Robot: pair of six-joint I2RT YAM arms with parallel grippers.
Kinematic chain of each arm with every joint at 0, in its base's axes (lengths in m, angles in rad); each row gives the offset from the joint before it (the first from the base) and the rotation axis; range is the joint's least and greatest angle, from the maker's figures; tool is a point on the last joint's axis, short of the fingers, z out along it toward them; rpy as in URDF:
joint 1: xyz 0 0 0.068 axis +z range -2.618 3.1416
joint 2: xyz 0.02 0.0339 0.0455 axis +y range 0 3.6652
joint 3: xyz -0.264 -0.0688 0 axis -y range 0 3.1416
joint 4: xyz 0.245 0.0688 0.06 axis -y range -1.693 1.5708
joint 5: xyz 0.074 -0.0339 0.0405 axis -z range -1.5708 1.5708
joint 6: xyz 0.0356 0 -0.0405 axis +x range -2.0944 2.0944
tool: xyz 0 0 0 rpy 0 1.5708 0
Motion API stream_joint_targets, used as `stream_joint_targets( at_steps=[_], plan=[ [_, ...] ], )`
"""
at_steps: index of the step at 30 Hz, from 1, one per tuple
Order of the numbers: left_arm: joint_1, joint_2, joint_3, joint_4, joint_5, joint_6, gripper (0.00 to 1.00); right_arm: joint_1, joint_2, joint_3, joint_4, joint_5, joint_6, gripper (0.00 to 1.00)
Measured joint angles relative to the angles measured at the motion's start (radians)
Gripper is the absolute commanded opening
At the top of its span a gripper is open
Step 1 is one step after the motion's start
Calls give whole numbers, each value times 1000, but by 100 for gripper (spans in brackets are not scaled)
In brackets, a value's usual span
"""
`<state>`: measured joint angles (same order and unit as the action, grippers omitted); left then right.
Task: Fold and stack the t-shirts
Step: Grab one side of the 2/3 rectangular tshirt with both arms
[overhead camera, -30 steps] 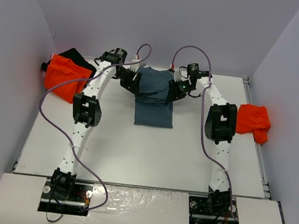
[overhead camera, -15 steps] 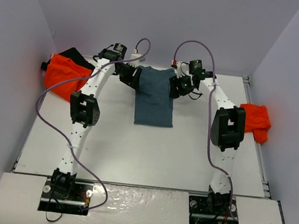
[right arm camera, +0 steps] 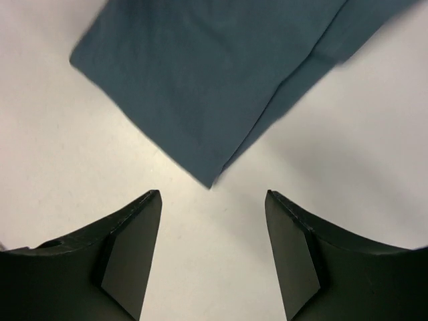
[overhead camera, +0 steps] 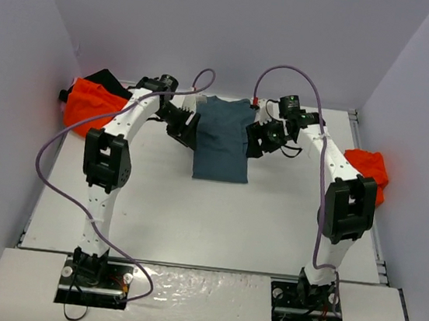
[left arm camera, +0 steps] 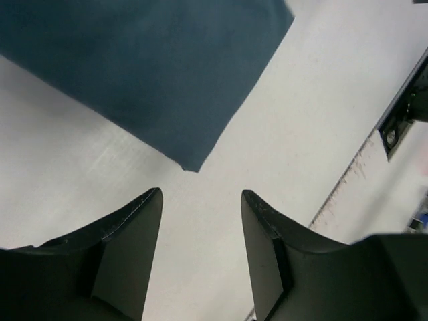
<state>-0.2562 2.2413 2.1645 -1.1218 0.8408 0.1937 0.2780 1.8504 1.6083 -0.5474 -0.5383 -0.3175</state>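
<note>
White desk [overhead camera: 270, 214] carries slate-blue t-shirt [overhead camera: 222, 139] folded to a narrow strip; left claw [overhead camera: 186, 129] and right claw [overhead camera: 255, 141] flank it, both released, empty. Next, likely: pinch near corners, fold over.

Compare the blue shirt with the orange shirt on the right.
The blue shirt lies flat, folded into a neat rectangle; the orange shirt is a crumpled heap. The blue shirt sits centrally toward the back; the orange shirt lies at the right edge. Both are cloth and rest on the table.

White table [overhead camera: 192, 213] between plain grey walls [overhead camera: 230, 29], glossy pale board [overhead camera: 204, 308] in front
</note>
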Motion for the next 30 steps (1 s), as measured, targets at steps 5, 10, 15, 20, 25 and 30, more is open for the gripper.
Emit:
stream_joint_targets(
  at_steps=[5,10,15,20,25,30],
  plan=[
    [-9,17,-216,20,24,-22,42,-19,51,-92,-31,-82,3,49],
    [-31,71,-234,38,39,-35,41,-30,133,-136,-33,-142,1,48],
    [-59,104,-227,43,53,-39,41,-37,192,-163,-31,-196,-1,48],
    [-81,148,-204,37,70,-46,41,-49,229,-183,-26,-250,-4,49],
    [-86,165,-181,31,82,-48,41,-72,241,-188,-24,-303,-6,48],
    [-85,170,-179,28,96,-49,41,-89,264,-185,-25,-360,-5,48]
  ],
)
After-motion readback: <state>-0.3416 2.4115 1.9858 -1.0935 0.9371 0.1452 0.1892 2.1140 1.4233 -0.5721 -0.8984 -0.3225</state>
